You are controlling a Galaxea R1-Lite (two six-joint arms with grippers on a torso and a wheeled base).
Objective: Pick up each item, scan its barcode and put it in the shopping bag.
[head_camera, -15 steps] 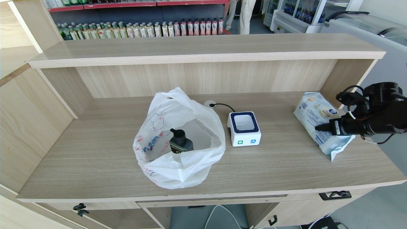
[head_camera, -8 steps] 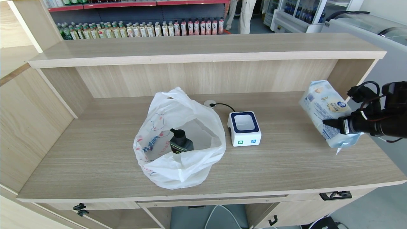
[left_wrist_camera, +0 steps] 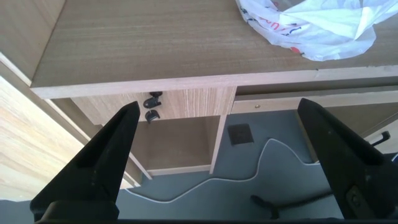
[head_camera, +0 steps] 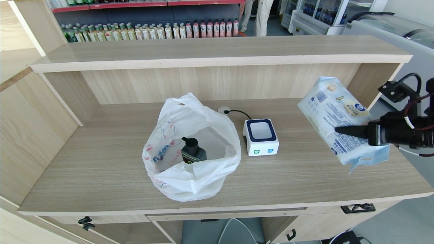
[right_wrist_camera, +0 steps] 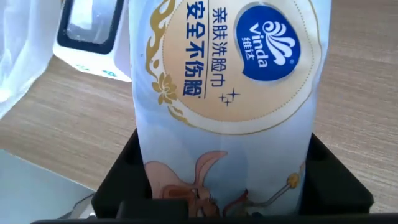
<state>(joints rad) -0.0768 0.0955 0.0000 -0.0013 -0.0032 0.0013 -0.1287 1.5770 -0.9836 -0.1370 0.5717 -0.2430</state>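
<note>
My right gripper (head_camera: 343,128) is shut on a pale blue soft pack of tissues (head_camera: 334,108), held tilted in the air above the counter's right end. In the right wrist view the pack (right_wrist_camera: 224,74) stands between the two black fingers (right_wrist_camera: 124,177). The white scanner (head_camera: 260,136) with a dark blue frame sits at mid-counter, left of the pack, and is seen again (right_wrist_camera: 87,31) at its upper left in that view. The white shopping bag (head_camera: 190,169) stands open left of the scanner with a dark bottle (head_camera: 192,152) inside. My left gripper (left_wrist_camera: 219,109) hangs open in front of the counter's front edge.
The wooden counter (head_camera: 101,162) has a raised back ledge (head_camera: 217,51) and side walls (head_camera: 373,81) close to the held pack. A black cable (head_camera: 237,112) runs from the scanner to a hole at the back. Bare counter lies between scanner and pack.
The right gripper has lifted the tissue pack off the counter, raising it and tilting it, and shifted it slightly toward the scanner. Bag, bottle and scanner have not moved.
</note>
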